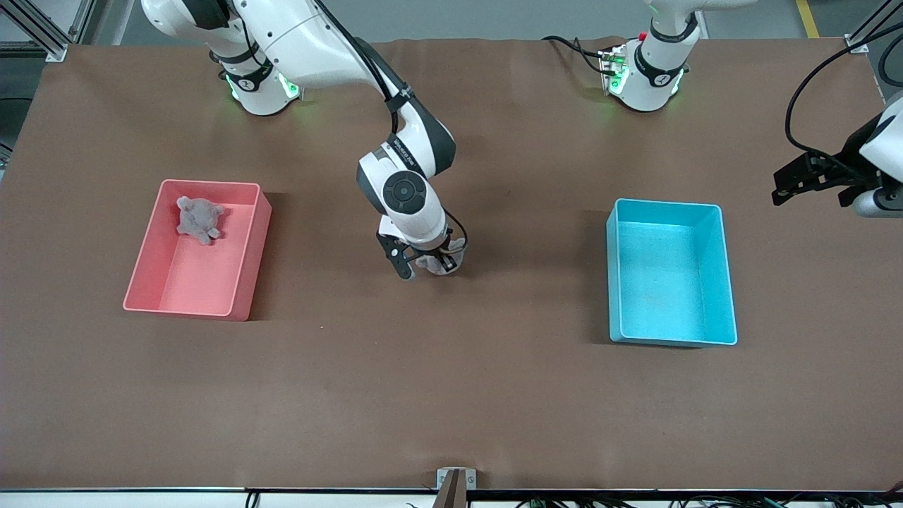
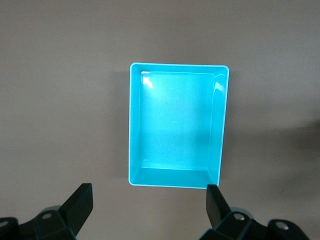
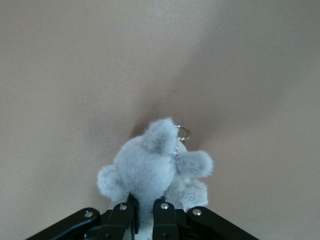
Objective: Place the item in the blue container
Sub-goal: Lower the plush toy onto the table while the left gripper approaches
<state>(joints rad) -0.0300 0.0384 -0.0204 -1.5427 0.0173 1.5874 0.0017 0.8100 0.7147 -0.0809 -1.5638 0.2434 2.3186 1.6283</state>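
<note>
Closest to the front camera, two plastic bins sit on a wide brown table [image 1: 451, 395], one toward each end. Toward the left arm's end is the blue container [image 1: 728, 282], a light cyan rectangular bin with rounded corners and straight walls; nothing shows inside it, only its bare floor. Toward the right arm's end, well apart from it, is a pink bin [image 1: 257, 247] of the same shape, with a small grey plush toy [image 1: 199, 219] lying in the corner farthest from the camera.

Between the two bins, over the bare middle of the table, the right gripper [image 1: 425, 267] hangs low with its fingers clamped tight on a second grey plush toy [image 3: 155, 170]. The right wrist view shows this toy's fluffy head, round ears and a small metal ring [image 3: 183, 133] above the brown surface. Nothing lies on the table between this toy and the blue container.

The left gripper [image 1: 811, 185] waits in the air at the left arm's end of the table, its fingers [image 2: 80, 202] spread wide and holding nothing; its wrist camera looks straight down on the blue container.

Farther off, both arm bases stand along the table's edge, with green lights glowing and black cables trailing. A grey floor and metal framing show around the table.
</note>
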